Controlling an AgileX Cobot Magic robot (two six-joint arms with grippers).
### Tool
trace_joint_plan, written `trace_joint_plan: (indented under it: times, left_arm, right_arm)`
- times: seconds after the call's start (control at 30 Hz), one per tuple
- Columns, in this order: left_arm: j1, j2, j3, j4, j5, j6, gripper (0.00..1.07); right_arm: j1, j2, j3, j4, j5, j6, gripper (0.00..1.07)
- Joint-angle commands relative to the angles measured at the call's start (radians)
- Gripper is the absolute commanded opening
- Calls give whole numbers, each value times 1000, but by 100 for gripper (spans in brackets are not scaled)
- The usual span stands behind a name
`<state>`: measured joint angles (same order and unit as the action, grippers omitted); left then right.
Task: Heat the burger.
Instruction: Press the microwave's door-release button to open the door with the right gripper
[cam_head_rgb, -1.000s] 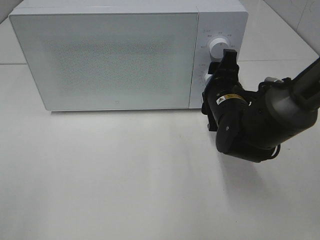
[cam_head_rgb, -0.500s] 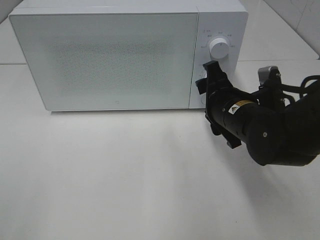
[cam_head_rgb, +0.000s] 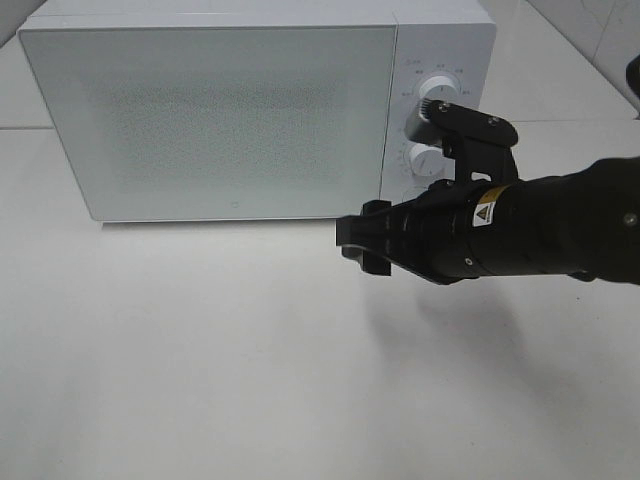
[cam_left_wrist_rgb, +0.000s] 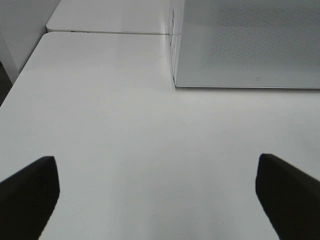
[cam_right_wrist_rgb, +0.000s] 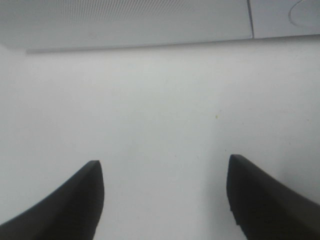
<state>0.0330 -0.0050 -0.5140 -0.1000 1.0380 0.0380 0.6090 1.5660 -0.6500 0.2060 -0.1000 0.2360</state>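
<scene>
The burger is out of view. A white microwave (cam_head_rgb: 210, 110) stands at the back of the table with its door shut; its frosted door also shows in the left wrist view (cam_left_wrist_rgb: 250, 45) and its lower edge in the right wrist view (cam_right_wrist_rgb: 130, 22). My right gripper (cam_head_rgb: 362, 242) points left, low over the table just in front of the door's lower right corner. Its jaws stand open with nothing between them (cam_right_wrist_rgb: 165, 200). My left gripper (cam_left_wrist_rgb: 157, 200) is wide open and empty over bare table left of the microwave; it does not show in the exterior high view.
Two round knobs, the upper (cam_head_rgb: 432, 97) and the lower (cam_head_rgb: 425, 160), sit on the microwave's control panel, partly behind my right arm (cam_head_rgb: 520, 230). The white table (cam_head_rgb: 200, 350) stretches out in front of the microwave. A second table edge (cam_left_wrist_rgb: 100, 32) lies beyond on the left.
My right arm has swung away from the knob panel, down and to the left, and now lies level over the table. The left gripper shows no earlier view.
</scene>
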Motion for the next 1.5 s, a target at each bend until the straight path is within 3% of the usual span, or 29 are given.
trace_joint_plan:
  times: [0.03,0.07,0.33,0.67,1.03,1.1,1.17,1.2,1.27,1.37,1.5]
  left_arm:
    - [1,-22,1,-4,-5,2,102]
    - [1,-22,1,-4,-5,2,102]
    - [1,-22,1,-4,-5,2,102]
    - [1,-22,1,-4,-5,2,102]
    - [1,-22,1,-4,-5,2,102]
    - [1,-22,1,-4,-5,2,102]
    - [1,-22,1,-4,-5,2,102]
    - [1,-22,1,-4,-5,2,102]
    - [1,-22,1,-4,-5,2,102]
    - [1,-22,1,-4,-5,2,102]
    - [1,-22,1,-4,-5,2,102]
  right_arm:
    - [-5,-57,-39,-95,213,-54,69]
    - [-5,-84,-56,-124,332,-54,69]
    - [-5,-189,-62,-154,679,-80,69]
    - [-5,-374,-60,-191,845,-80,69]
    - [-17,-809,59,-189,896,-79,69]
    - [-57,-878,89,-182,905,-79,69]
    - [-155,-998,126,-185,940,-88,69]
    - [-155,-998,126,-185,940,-88,69]
    - [-253,-1149,139,-187,953,-105,70]
    - [-274,-1190,138,-187,953,-104,72]
    - [-369,-1341,130,-179,981,-102,78]
